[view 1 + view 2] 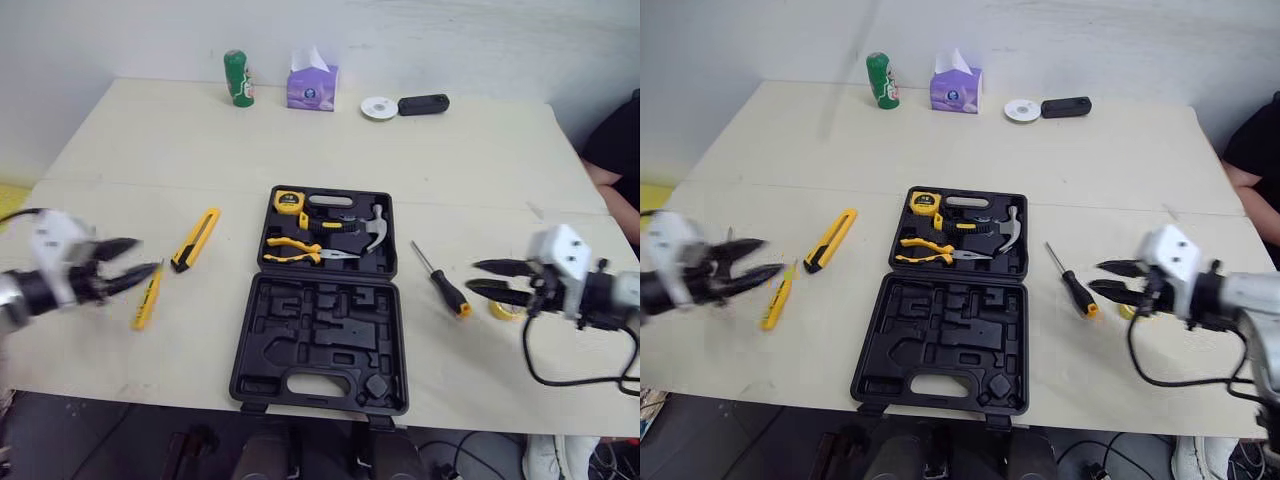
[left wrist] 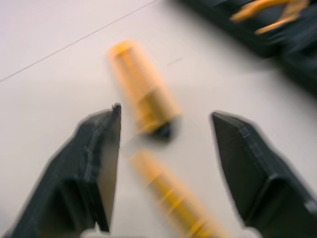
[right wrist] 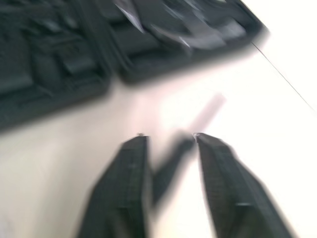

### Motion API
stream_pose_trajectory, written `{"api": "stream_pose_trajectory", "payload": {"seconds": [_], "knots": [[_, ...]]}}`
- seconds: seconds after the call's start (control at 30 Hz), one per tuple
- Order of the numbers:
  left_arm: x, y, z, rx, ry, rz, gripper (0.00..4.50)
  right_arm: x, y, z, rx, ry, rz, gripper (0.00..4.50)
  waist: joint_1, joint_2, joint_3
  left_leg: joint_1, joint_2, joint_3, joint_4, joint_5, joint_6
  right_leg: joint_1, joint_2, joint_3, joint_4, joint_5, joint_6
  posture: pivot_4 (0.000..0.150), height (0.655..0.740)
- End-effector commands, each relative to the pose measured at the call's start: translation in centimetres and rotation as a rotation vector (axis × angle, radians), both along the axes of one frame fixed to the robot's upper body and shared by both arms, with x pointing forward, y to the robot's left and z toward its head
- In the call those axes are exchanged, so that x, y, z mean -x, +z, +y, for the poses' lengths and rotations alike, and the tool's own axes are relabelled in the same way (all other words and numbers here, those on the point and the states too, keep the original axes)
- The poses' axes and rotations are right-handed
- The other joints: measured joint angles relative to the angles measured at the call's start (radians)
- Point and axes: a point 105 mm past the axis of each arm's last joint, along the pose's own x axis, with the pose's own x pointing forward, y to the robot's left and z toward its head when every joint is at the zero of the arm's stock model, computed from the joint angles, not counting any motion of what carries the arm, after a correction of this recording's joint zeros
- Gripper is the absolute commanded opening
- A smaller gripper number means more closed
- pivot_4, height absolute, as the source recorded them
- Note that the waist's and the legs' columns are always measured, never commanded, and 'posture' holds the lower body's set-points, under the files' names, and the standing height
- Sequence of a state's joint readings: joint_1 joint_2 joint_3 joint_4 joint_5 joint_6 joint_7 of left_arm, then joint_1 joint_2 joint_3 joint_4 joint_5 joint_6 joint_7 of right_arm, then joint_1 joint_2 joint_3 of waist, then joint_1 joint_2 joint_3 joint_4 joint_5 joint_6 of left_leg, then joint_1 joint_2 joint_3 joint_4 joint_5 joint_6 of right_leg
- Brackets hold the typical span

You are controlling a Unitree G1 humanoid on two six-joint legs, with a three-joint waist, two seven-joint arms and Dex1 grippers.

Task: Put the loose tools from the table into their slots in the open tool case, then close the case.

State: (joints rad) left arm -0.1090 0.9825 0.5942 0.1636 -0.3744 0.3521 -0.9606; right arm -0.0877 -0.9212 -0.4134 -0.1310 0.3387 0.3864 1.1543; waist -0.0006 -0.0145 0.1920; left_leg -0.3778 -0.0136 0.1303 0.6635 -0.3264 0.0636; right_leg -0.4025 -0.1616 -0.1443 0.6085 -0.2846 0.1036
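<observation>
Left fingers (image 1: 118, 246): spread wide, nothing held. Slim yellow tool (image 1: 147, 297) sits just off the tips, with its far end about under the lower finger. Its long axis runs near-to-far with a slight slant. Yellow utility knife (image 1: 195, 239) is just past the tips on the case side and clear of them. It lies diagonal, black end nearest the fingers.

Tool case (image 1: 320, 300) sits between the two sets of fingers, well apart from both, open flat on the surface (image 1: 300, 150). The far half holds 1 tape measure (image 1: 289, 201), 1 pliers (image 1: 300, 251) and 1 hammer (image 1: 365, 228). The near half shows bare moulded slots.

Screwdriver (image 1: 441, 280) lies just ahead of the right fingers (image 1: 500, 266), handle end nearest them. It lies diagonal, shaft pointing away from the tips toward the case's far half. The right fingers are partly open and hold nothing. The wrist view is smeared: the handle looks lined up with the gap, but I can't tell if it touches. Yellow roll (image 1: 505, 310) sits just beside the lower right finger.

Loose tools: 3 in all (1 slim yellow tool, 1 knife, 1 screwdriver).

Far edge, well away from both sets of fingers, one each: green can (image 1: 238, 78), tissue box (image 1: 312, 88), white disc (image 1: 379, 107), black device (image 1: 423, 104). A person's arm (image 1: 620, 150) is at the edge beyond the right fingers.
</observation>
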Motion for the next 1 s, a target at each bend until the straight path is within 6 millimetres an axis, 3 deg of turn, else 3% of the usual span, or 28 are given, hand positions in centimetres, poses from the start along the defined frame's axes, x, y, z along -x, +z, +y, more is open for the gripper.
{"api": "stream_pose_trajectory", "payload": {"seconds": [0.03,0.07,0.1,0.23,0.33,0.53,0.8,0.9,1.0], "knots": [[1.3,1.3,4.6,-0.008,0.138,-0.067,4.50,1.0,1.7,-4.0,0.078,-0.110,-0.156,3.80,-0.001,0.001,0.000,0.001,0.000,0.001,0.000,-0.001,0.000,0.000,0.000,0.001,0.000,0.000,0.000,0.150,0.7400],[1.6,1.4,5.9,-0.013,0.180,-0.071,4.50,1.4,1.5,-5.0,0.106,-0.136,-0.169,4.27,-0.001,0.001,0.000,0.001,0.000,0.001,0.000,-0.002,0.000,0.000,0.000,0.001,0.000,0.000,0.000,0.150,0.7400],[1.9,1.5,7.2,-0.010,0.229,-0.082,4.50,2.0,1.3,-6.0,0.120,-0.165,-0.181,4.39,-0.001,0.001,0.000,0.001,0.000,0.000,-0.001,-0.002,0.000,0.001,0.000,0.000,0.000,0.000,0.000,0.150,0.7400],[3.7,0.8,11.5,0.042,0.415,-0.097,4.50,3.9,0.4,-10.6,0.183,-0.286,-0.221,4.39,-0.003,0.001,0.000,0.002,0.000,0.001,-0.003,-0.003,0.000,0.000,0.000,0.001,-0.002,0.000,0.000,0.150,0.7400],[5.6,-0.1,14.2,0.038,0.555,-0.104,4.50,4.6,1.0,-13.9,0.189,-0.424,-0.289,4.39,-0.005,0.001,0.001,0.002,0.000,0.002,-0.004,-0.004,0.000,0.000,0.000,0.002,-0.002,0.000,0.000,0.150,0.7400],[9.7,-2.1,18.3,0.015,0.844,-0.086,4.50,6.7,0.4,-18.2,0.187,-0.606,-0.311,4.39,-0.020,0.002,0.001,0.005,0.000,0.004,-0.007,-0.004,-0.001,-0.002,-0.001,0.005,-0.002,0.000,0.000,0.150,0.7400],[11.3,-3.9,19.0,0.053,0.908,-0.027,4.50,7.3,-1.2,-19.3,0.217,-0.632,-0.267,4.39,-0.029,0.002,0.001,0.009,0.000,0.009,-0.012,-0.004,-0.002,-0.002,-0.001,0.010,-0.002,0.000,0.000,0.150,0.7400],[10.9,-3.7,18.7,0.049,0.884,-0.046,4.50,6.0,-1.4,-18.5,0.215,-0.598,-0.277,4.39,-0.031,0.002,0.001,0.009,0.000,0.010,-0.012,-0.004,-0.002,-0.004,-0.001,0.011,-0.002,0.000,0.000,0.150,0.7400],[10.3,-3.6,18.1,0.041,0.831,-0.036,4.50,4.4,-1.6,-16.5,0.165,-0.516,-0.291,4.39,-0.035,0.002,0.001,0.009,0.000,0.013,-0.012,-0.004,-0.002,-0.005,-0.002,0.011,-0.001,0.000,0.000,0.150,0.7400]]}}
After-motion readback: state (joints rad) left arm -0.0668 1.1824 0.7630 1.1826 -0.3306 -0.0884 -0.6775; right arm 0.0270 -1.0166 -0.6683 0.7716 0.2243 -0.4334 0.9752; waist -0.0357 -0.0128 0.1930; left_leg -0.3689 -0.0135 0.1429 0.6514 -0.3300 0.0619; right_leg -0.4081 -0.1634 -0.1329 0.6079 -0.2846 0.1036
